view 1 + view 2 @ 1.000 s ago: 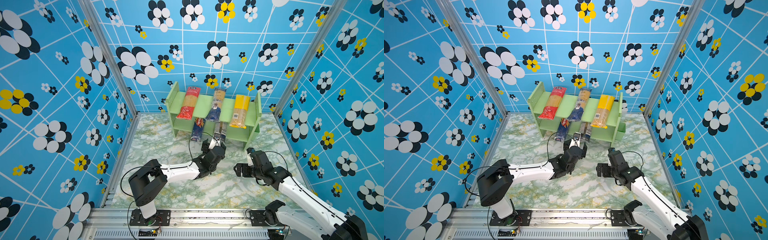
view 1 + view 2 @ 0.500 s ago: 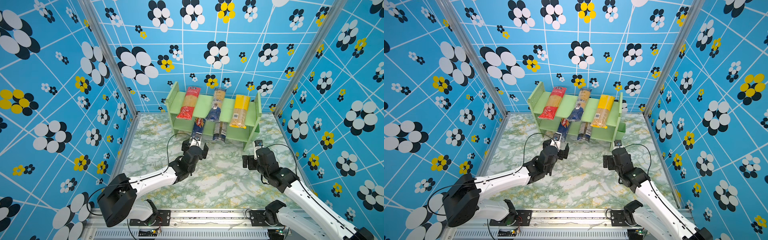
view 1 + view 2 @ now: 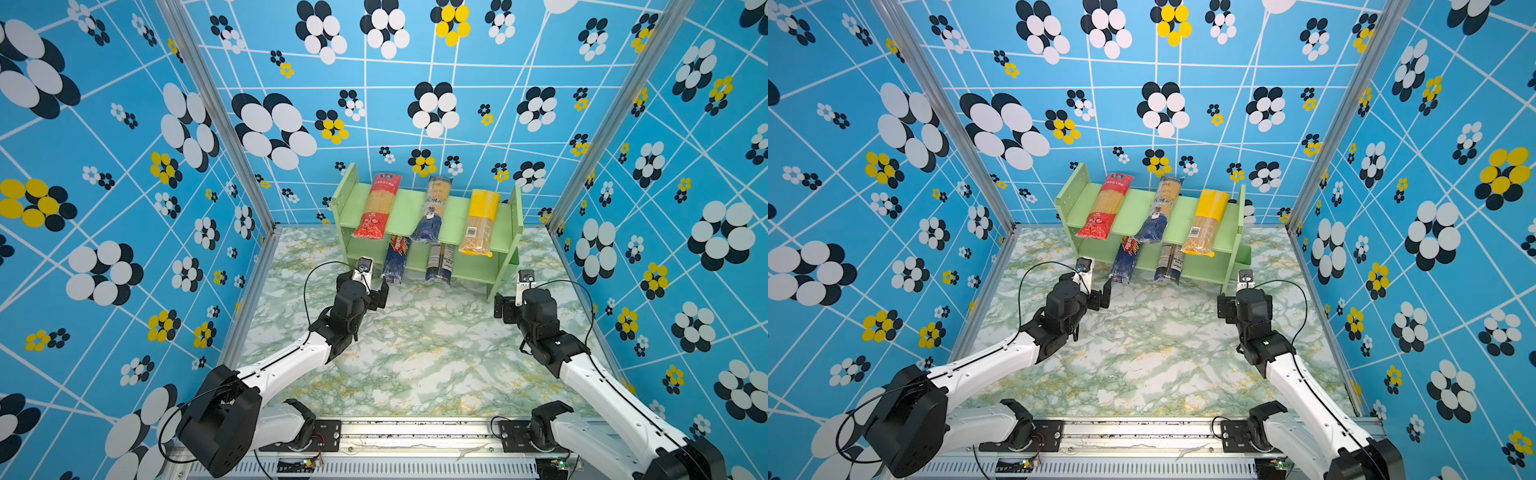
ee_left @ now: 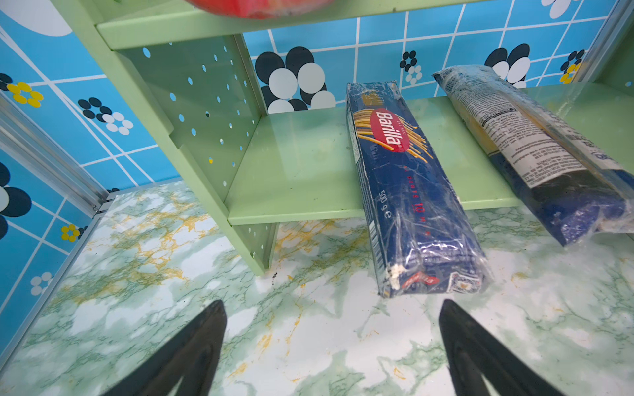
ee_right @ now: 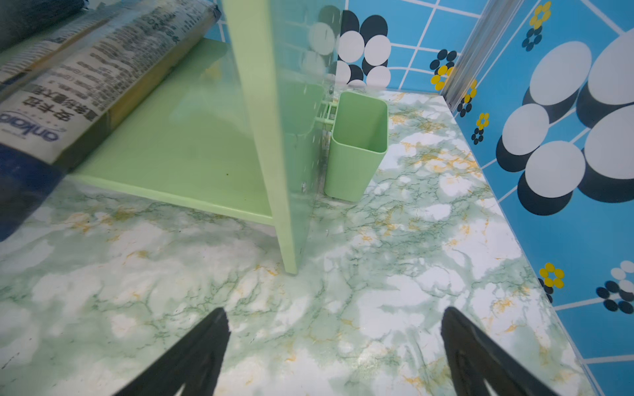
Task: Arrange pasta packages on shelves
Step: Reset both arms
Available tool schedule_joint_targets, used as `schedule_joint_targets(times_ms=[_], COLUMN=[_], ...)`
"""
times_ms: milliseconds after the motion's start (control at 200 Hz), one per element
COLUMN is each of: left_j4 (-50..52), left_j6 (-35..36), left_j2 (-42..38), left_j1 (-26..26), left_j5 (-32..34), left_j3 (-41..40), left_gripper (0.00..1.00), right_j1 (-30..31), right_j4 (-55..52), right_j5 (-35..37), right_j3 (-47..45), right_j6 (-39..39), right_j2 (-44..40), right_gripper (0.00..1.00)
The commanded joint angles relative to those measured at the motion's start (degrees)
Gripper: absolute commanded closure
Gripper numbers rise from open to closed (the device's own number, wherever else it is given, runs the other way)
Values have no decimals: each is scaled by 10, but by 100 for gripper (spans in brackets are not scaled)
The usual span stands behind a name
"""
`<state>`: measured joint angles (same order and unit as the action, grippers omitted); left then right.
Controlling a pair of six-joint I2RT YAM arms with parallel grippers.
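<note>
1. Pasta packages, five in all, lie on the pale green shelf (image 3: 455, 216), which stands along the far edge of the tabletop (image 3: 415, 345).
2. On the upper tier, from the left side panel to the right, lie the red pack (image 3: 376, 205), the clear pack with a navy end (image 3: 432, 208) and the yellow-topped pack (image 3: 480, 222). Each lies front to back, and its near end juts past the tier's front edge.
3. On the lower tier lie the dark blue Barilla pack (image 3: 395, 257) and, beside it but apart, the clear pack with a navy and white label (image 3: 439, 262).
4. In the left wrist view the Barilla pack overhangs the lower tier, and its near end hangs above the tabletop.
5. The left claw (image 4: 331, 305) is spread wide and empty. It sits well above the tabletop, just in front of the Barilla pack's near end and not touching it.
6. The right claw (image 5: 333, 311) is also spread wide and empty, in front of the shelf's right side panel.
7. A small green cup (image 5: 356, 147) hangs on the outer face of that panel.
</note>
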<state>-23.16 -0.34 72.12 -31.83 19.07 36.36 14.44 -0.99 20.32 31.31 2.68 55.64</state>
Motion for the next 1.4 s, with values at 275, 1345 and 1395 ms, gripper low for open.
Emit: schedule_joint_targets(times_ms=[275, 1345, 1395], left_j4=[-63, -130, -156], left_j6=[19, 5, -7], left_j2=[51, 9, 12], left_j1=[77, 219, 228], left_j5=[-76, -83, -89], left_j3=[-32, -140, -158], left_gripper=[2, 0, 0], right_j1=[-110, -139, -140], right_j4=[162, 312, 311], right_j5=[-117, -153, -154], right_j3=[-2, -74, -74], right_j6=[-21, -17, -16], right_j2=[186, 195, 196], right_gripper=[1, 1, 1])
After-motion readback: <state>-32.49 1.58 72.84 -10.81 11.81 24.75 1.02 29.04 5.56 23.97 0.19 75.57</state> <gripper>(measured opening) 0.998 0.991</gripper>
